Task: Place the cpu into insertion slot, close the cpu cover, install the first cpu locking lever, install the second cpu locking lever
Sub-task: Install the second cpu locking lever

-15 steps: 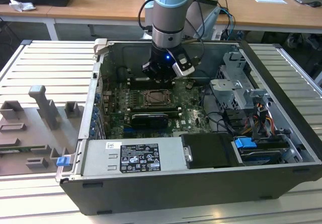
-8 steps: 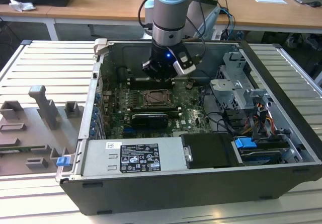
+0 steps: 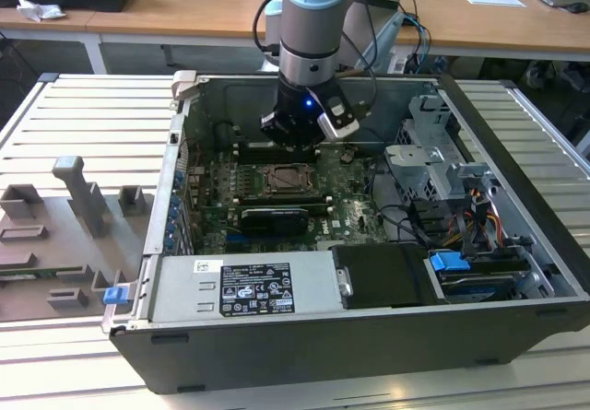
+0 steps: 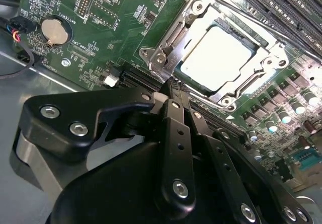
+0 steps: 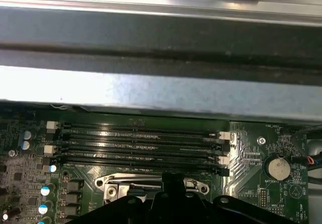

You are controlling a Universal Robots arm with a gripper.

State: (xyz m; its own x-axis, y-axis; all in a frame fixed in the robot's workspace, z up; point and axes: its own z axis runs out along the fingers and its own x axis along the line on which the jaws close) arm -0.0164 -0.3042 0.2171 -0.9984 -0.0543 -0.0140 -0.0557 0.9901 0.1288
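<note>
1. Hovering low over the green board, the gripper [image 4: 173,90] has its two black fingers pressed together at the tips, and nothing is pinched between them.
2. Right ahead of those tips sits the cover [image 4: 176,30], the silvery frame folded down flat. I judge that step done.
3. A touch further out from the tool, the cpu [image 4: 216,58] shows through the cover's cut-out, pale, square and level. Placement looks finished too.
4. Around the chip, the slot [image 4: 246,35] peeks out as a dark rim between chip and frame.
5. On the side of the cover away from the tool, a thin metal lever [image 4: 251,83] runs along the frame's edge. I cannot tell whether it is hooked home, so the two lever steps are the open part of the job. The fingertips are nearest the cover's closest corner, and I cannot tell whether they touch it.
6. Beyond the socket run the long memory slots [image 5: 141,143], a coin battery [image 4: 54,30] lies off to the tool's side, and the grey case wall [image 5: 151,90] stands past the memory slots.
7. Far from the tool, in the exterior view, lies the grey power-supply box [image 3: 249,286].
</note>
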